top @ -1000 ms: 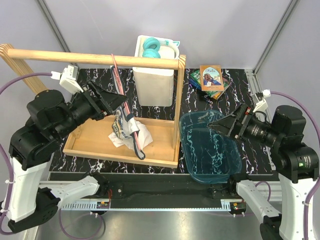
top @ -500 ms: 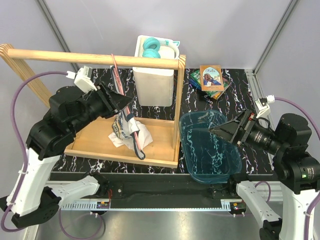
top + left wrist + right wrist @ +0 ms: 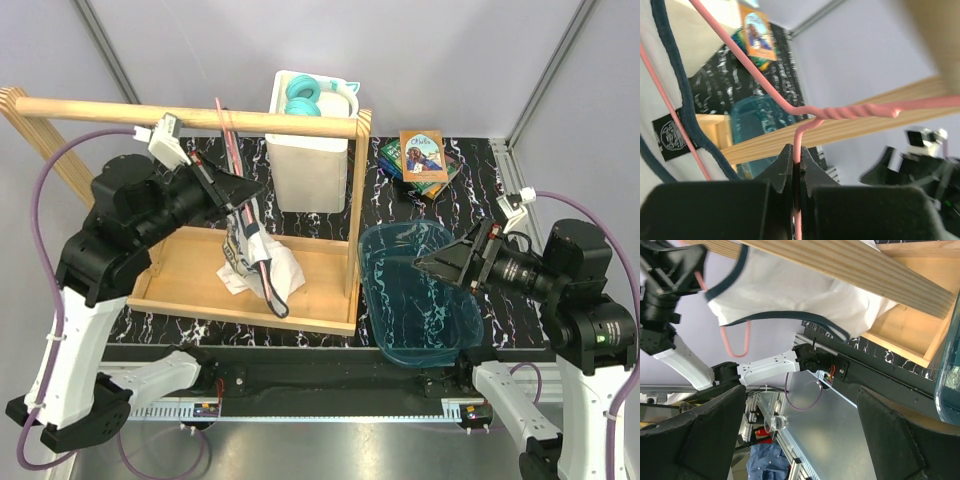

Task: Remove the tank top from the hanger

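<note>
The tank top (image 3: 258, 252), white with navy trim, hangs bunched on the pink wire hanger (image 3: 232, 140), whose hook sits over the wooden rail (image 3: 150, 112). My left gripper (image 3: 244, 190) is shut on the hanger wire just below the rail. In the left wrist view the jaws (image 3: 798, 152) pinch the pink wire under its twisted neck (image 3: 850, 111), with the shirt's white cloth (image 3: 655, 95) at left. My right gripper (image 3: 425, 265) hovers open over the blue bin, holding nothing. In its wrist view the shirt (image 3: 790, 295) and a pink hanger loop (image 3: 735, 342) hang beyond its spread fingers (image 3: 715, 435).
The rail stands on a wooden tray base (image 3: 190, 275) with an upright post (image 3: 355, 200). A white bin (image 3: 310, 165) with teal headphones is behind it. A translucent blue bin (image 3: 420, 300) lies right of the tray. Books (image 3: 423, 155) sit at the back right.
My left gripper closed onto the hanger wire and the left arm shifted, tipping the hook up and left on the rail. The right gripper shifted slightly and stayed open.
</note>
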